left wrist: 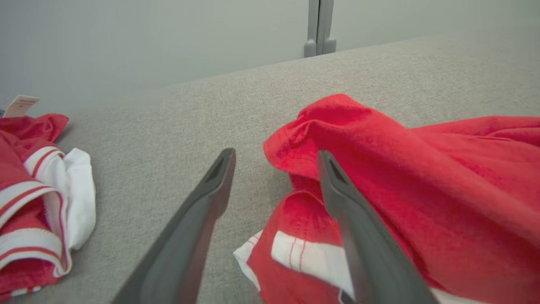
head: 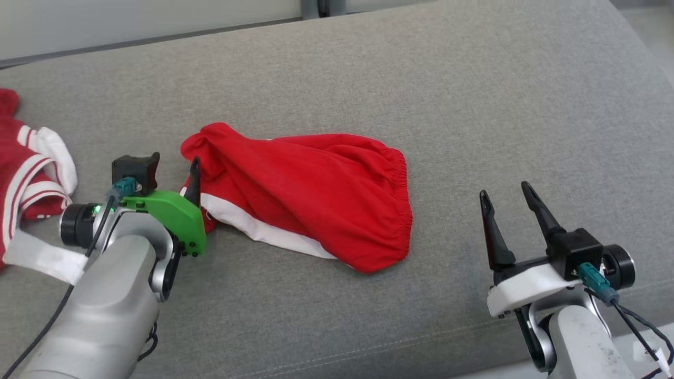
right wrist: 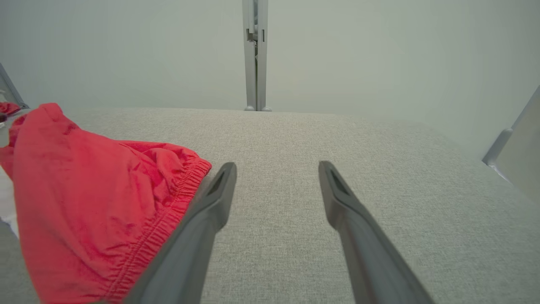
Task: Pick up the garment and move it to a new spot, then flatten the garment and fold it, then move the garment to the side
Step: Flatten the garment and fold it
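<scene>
While my left jaws stand spread at the crumpled end of the shorts (head: 305,195), I'm watching for a thin bite. In the left wrist view one finger (left wrist: 337,198) lies over the red-and-white hem and the other hangs over bare cushion (head: 474,95). Closing now could pinch a single layer, and I'd expect the cloth to slip out on the lift or come up bunched.

The shorts sit mid-frame in the head view, elastic waistband toward the right, nothing gripping them. My right jaws, lower right of that frame, are spread too, apart from the cloth and holding nothing.

Second worry: another red-and-white garment (head: 29,179) lies at the left edge, close to my left arm. A wide swing there could snag it and drag it along.

The cushion is grey woven fabric, soft and a bit grippy I'd judge, so dragging the shorts would likely wrinkle them rather than flatten them. A stitched seam runs along the bottom of the head frame. Beyond the far edge there's a plain pale wall (right wrist: 126,50) and a grey upright post (right wrist: 255,55).
</scene>
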### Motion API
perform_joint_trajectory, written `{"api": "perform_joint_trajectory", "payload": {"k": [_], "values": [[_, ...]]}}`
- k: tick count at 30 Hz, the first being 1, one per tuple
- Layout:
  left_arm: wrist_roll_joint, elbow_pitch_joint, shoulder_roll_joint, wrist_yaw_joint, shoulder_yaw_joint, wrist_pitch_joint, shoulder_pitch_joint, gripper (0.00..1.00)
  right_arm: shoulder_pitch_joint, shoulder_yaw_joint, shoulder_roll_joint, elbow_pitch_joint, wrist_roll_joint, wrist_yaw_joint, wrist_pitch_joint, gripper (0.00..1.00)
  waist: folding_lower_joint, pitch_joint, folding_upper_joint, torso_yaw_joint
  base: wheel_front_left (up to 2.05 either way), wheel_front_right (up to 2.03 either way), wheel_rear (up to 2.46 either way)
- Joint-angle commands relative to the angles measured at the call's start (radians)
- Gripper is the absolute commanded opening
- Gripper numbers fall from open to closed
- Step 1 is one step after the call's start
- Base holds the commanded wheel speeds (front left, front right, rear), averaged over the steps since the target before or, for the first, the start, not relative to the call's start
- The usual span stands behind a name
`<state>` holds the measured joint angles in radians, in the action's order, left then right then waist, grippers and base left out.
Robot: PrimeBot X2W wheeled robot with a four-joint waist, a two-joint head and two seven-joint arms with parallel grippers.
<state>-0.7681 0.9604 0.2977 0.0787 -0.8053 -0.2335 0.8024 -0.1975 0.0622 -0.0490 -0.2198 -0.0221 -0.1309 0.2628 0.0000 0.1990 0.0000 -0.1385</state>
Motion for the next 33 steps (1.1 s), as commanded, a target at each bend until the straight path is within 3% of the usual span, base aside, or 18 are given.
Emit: {"api": "perform_joint_trajectory", "payload": {"k": [1,7,16,21,28,30,32,33], "values": [[-0.011,-0.015,0.009,-0.001,0.008,-0.01,-0.029,1.0,0.021,-0.004,-0.005,-0.004,0.01,0.0,0.004,1.0,0.0,-0.061,0.0,0.064,0.0,0.0,0.0],[-0.02,-0.185,0.037,0.052,0.046,-0.03,-0.168,1.0,0.078,0.024,-0.025,-0.036,0.0,0.0,0.004,1.0,0.0,-0.095,0.0,0.149,0.0,0.0,0.0],[0.007,-0.557,0.048,0.189,0.088,-0.032,-0.437,1.0,0.122,0.106,-0.028,-0.11,-0.062,0.0,0.003,1.0,0.0,-0.094,0.0,0.232,0.0,0.0,0.0],[0.008,-0.658,0.048,0.233,0.082,-0.031,-0.513,1.0,0.083,0.125,-0.024,-0.194,-0.092,0.0,0.002,1.0,0.0,-0.083,0.0,0.263,0.0,0.0,0.0],[0.02,-0.715,0.049,0.257,0.067,-0.019,-0.526,1.0,0.01,0.131,-0.018,-0.346,-0.106,0.0,0.002,1.0,0.0,-0.068,0.0,0.307,0.0,0.0,0.0],[0.019,-0.72,0.053,0.259,0.067,-0.018,-0.529,1.0,-0.005,0.126,-0.018,-0.376,-0.101,0.0,0.002,0.4,0.0,-0.069,0.0,0.314,0.0,0.0,0.0],[0.017,-0.724,0.056,0.263,0.068,-0.018,-0.535,1.0,-0.018,0.122,-0.018,-0.397,-0.1,0.0,0.003,0.0,0.0,-0.071,0.0,0.318,0.0,0.0,0.0],[0.015,-0.725,0.056,0.265,0.068,-0.018,-0.538,1.0,-0.024,0.12,-0.02,-0.397,-0.098,0.0,0.003,0.0,0.0,-0.073,0.0,0.319,0.0,0.0,0.0]]}}
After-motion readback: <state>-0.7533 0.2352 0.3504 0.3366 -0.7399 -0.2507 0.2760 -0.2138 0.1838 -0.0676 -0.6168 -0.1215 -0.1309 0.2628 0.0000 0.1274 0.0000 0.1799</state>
